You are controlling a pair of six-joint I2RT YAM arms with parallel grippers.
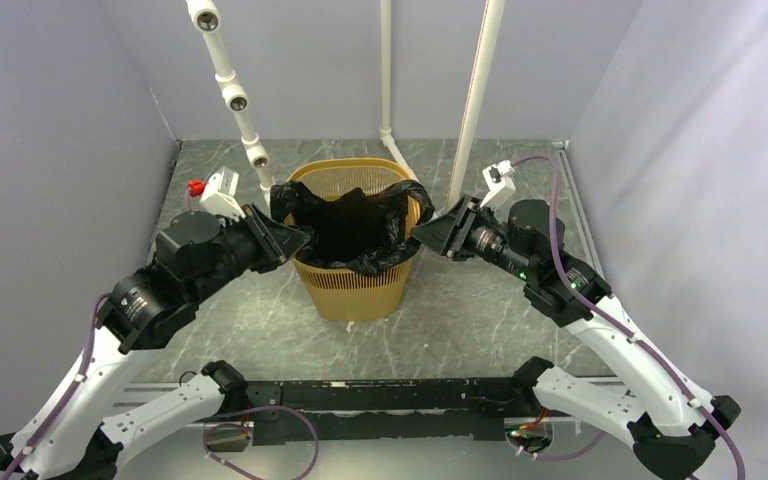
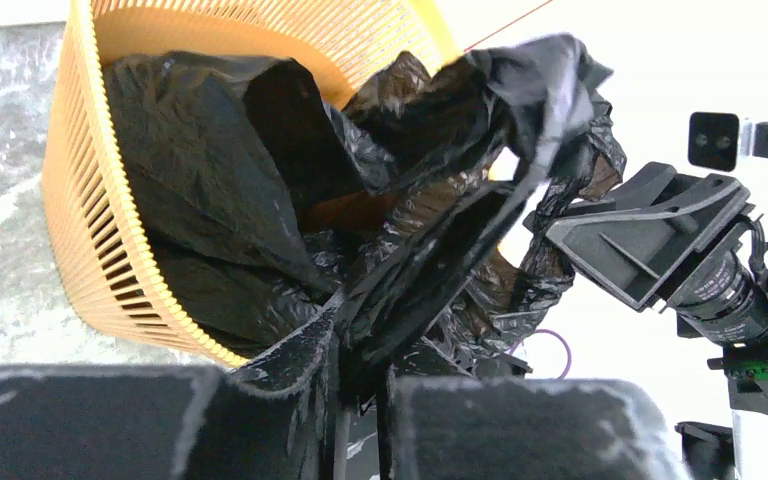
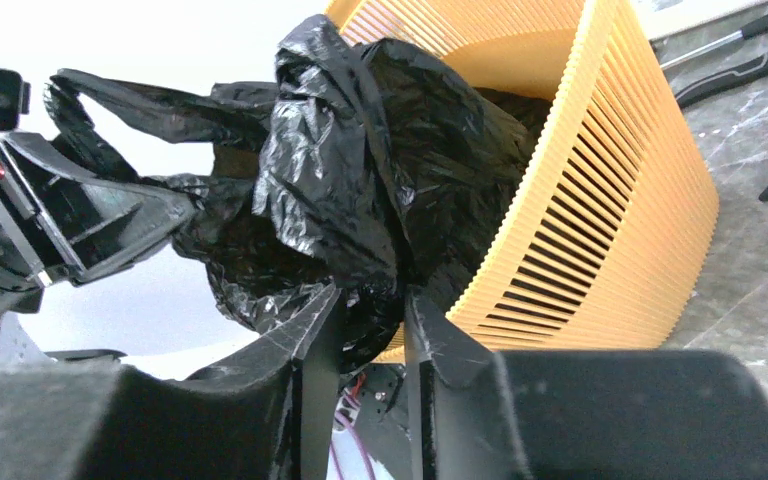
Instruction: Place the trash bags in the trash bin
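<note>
The yellow-orange trash bin [image 1: 355,290] stands upright mid-table. A glossy black trash bag [image 1: 355,225] hangs inside it, its edge crumpled over the rim. My left gripper [image 1: 295,240] sits at the bin's left rim. In the left wrist view its jaws [image 2: 360,385] are pinched on a fold of the bag [image 2: 220,190], beside the bin wall [image 2: 80,200]. My right gripper [image 1: 422,235] is at the right rim. In the right wrist view its fingers [image 3: 370,315] are closing on a bunch of the bag [image 3: 360,170] outside the bin [image 3: 610,220].
White pipes [image 1: 230,90] [image 1: 475,90] rise behind the bin, one with open fittings. Grey enclosure walls close in on both sides. A small red object [image 1: 195,187] is attached at my left wrist. Black-handled tools [image 3: 750,60] lie on the marble table beyond the bin.
</note>
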